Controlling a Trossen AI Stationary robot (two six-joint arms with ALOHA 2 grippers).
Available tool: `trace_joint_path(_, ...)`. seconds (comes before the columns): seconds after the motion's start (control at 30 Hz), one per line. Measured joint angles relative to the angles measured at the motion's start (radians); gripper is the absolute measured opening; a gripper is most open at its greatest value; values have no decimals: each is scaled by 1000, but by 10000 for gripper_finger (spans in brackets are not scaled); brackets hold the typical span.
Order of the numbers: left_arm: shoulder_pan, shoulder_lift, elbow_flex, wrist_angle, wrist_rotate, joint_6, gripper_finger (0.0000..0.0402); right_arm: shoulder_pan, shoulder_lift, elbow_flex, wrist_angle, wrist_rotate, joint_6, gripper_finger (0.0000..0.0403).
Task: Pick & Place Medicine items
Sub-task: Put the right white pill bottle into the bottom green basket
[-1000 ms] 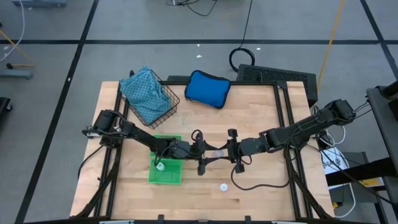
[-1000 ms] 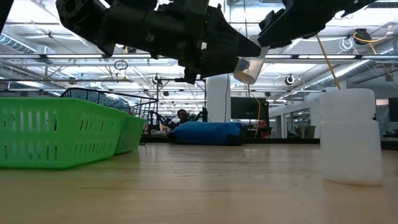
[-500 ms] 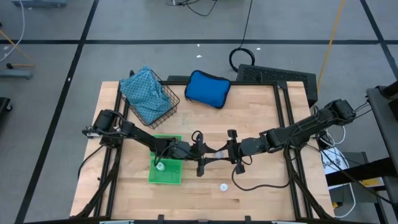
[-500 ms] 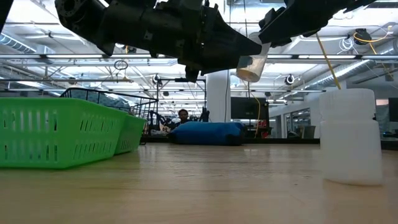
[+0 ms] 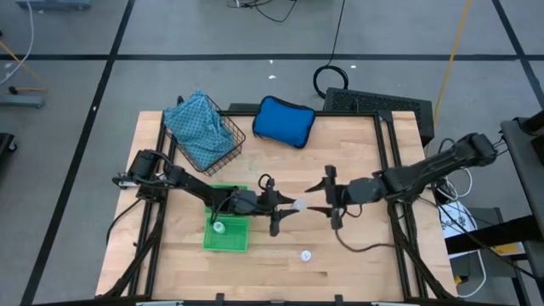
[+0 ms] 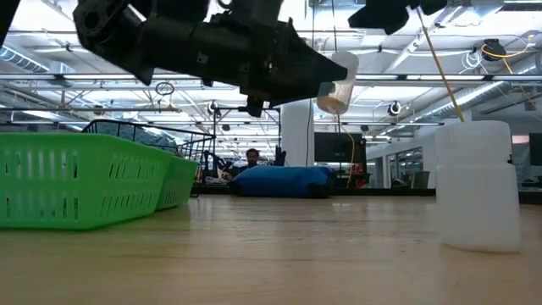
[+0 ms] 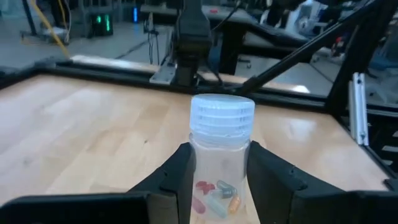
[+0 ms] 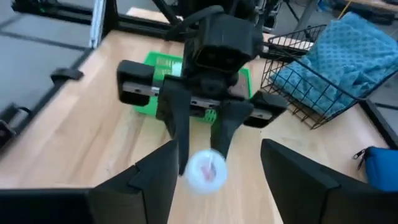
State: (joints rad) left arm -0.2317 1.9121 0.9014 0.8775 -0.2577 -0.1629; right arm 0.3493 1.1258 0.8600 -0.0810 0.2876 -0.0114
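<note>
My left gripper (image 5: 285, 206) clamps the bottle (image 5: 298, 204), its long axis roughly upright, cap up, my right gripper (image 5: 319, 198), fingers spread, just beyond; basket (image 5: 240, 242) behind.

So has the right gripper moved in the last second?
Yes. The right gripper has let go of the bottle, which the left gripper holds, and backed off toward the table's right edge, fingers open.

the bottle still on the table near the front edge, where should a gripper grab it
Grip the standing bottle around its straight lower body, below the cap, fingers on opposite sides. It stands upright and alone on the table, so coming down from above probably works best. The left gripper already holds another bottle; the open right gripper is free.
</note>
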Motion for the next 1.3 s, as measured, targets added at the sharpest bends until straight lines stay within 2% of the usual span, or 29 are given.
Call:
trace_joint_path(0.17, -23, 0, -90, 183, 4, 65, 125, 1, -31, -16, 10, -2, 27, 215)
trace_joint_path(0.3, -39, 0, -138, 239, -2, 68, 124, 0, -19, -83, 98, -2, 50, 208)
trace_joint_path(0.43, -47, 0, -144, 248, -14, 60, 124, -3, 24, -194, 344, -3, 76, 205)
trace_joint_path(0.67, -52, 0, -144, 395, 21, 132, 124, -3, 148, -344, 780, -2, 51, 205)
trace_joint_path(0.8, -41, 0, -143, 418, 52, 133, 122, -3, 224, -349, 913, -11, 54, 215)
trace_joint_path(0.93, -34, 0, -143, 421, 56, 131, 122, -15, 314, -347, 1039, -102, 88, 247)
trace_joint_path(1.1, -32, 0, -142, 441, 77, 129, 122, -30, 402, -317, 1071, -107, 112, 289)
trace_joint_path(1.2, -32, 0, -141, 443, 80, 127, 122, -36, 432, -294, 1113, -107, 107, 295)
trace_joint_path(1.3, -32, 0, -141, 447, 87, 127, 122, -42, 451, -273, 1140, -105, 95, 282)
